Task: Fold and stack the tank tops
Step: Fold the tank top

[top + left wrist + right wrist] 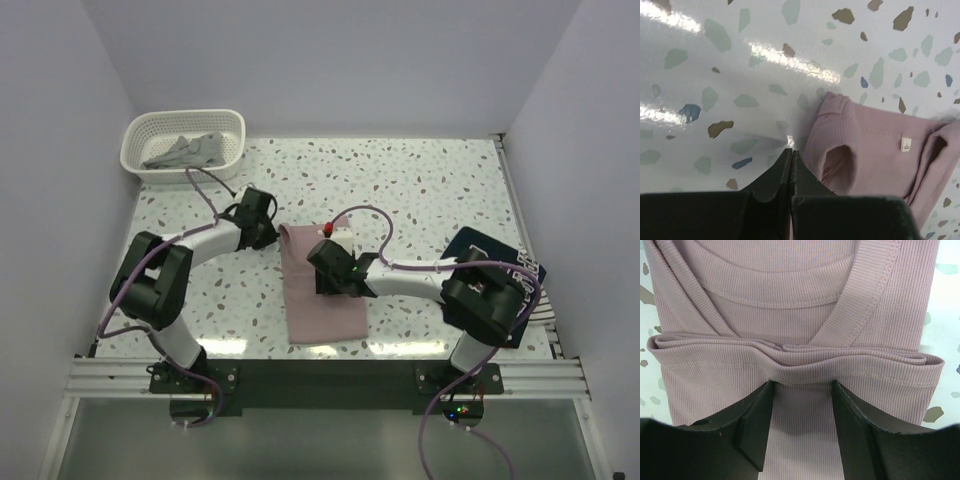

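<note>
Left gripper (pixel 791 150) closed on nothing, tips on the table (pixel 430 200) just beside the pink top (pixel 330 315); right gripper (pixel 802 385) open, jaws astride the top's folded hem.

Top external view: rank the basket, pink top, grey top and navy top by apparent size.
Pink top and basket: about alike, no ranking between them.
Grey top: clearly smaller.
Navy top: mostly hidden by the right arm, so unranked.
</note>
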